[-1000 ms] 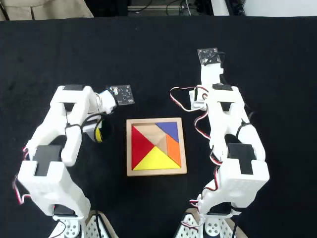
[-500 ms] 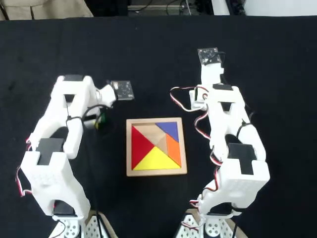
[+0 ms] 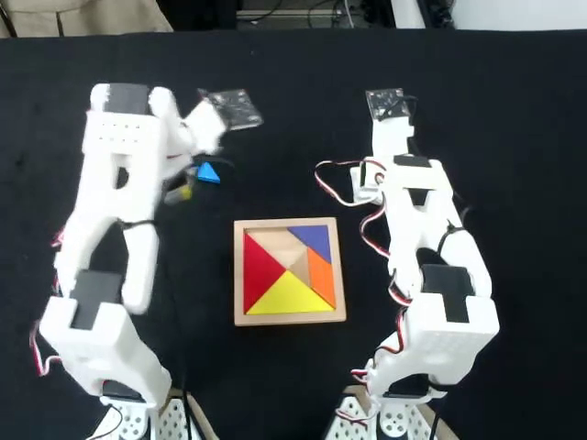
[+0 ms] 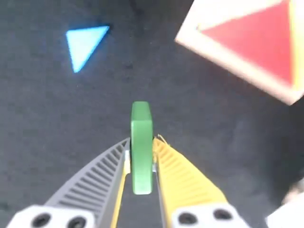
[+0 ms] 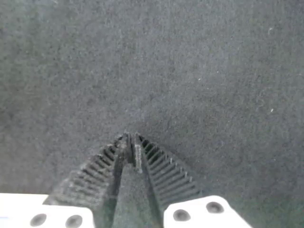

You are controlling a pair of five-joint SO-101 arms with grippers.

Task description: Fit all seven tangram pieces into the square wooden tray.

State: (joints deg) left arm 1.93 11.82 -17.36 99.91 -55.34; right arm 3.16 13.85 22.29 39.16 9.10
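Observation:
The square wooden tray lies at the table's middle with a red triangle, a yellow triangle, an orange piece and a purple-blue piece in it; bare wood shows in its upper middle. A small blue triangle lies on the black cloth behind and left of the tray. My left gripper hovers next to that triangle. In the left wrist view this gripper is shut on a green piece held on edge, with the blue triangle and the tray corner beyond. My right gripper is shut and empty over bare cloth.
The right arm stretches along the tray's right side. Black cloth covers the whole table, with free room behind the tray and at the far right.
The left arm has risen and swung back, away from the tray's left edge, and the blue triangle now shows beside it. The right arm has not moved.

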